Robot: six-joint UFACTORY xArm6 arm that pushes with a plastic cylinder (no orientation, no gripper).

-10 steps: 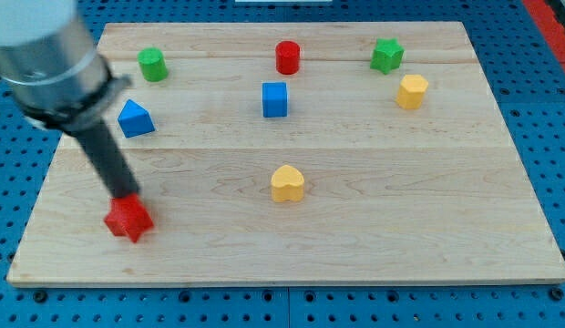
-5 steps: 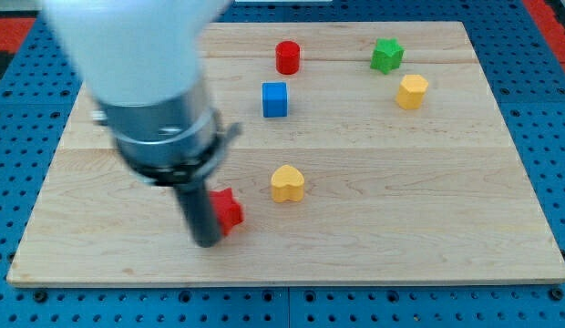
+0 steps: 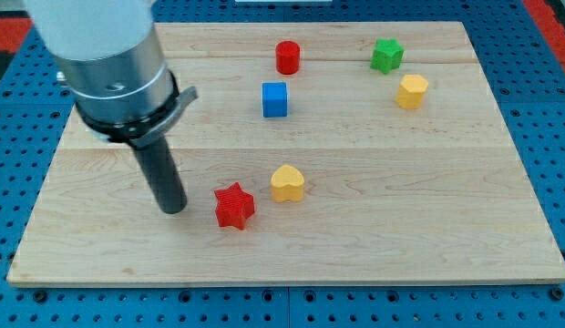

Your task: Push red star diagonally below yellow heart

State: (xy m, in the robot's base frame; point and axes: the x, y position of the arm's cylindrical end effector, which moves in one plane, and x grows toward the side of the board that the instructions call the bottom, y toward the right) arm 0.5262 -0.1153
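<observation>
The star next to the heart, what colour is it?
Red. The star shows clearly in the camera view, beside the yellow heart.

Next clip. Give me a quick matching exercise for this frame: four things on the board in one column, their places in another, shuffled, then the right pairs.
1. red star
2. green star
3. blue cube
4. my tip

A. near the view's top right
B. just below the red cylinder
C. left of the red star, apart from it
D. diagonally below-left of the yellow heart

Pairs: 1-D, 2-A, 3-B, 4-C

Eight blocks, one board
</observation>
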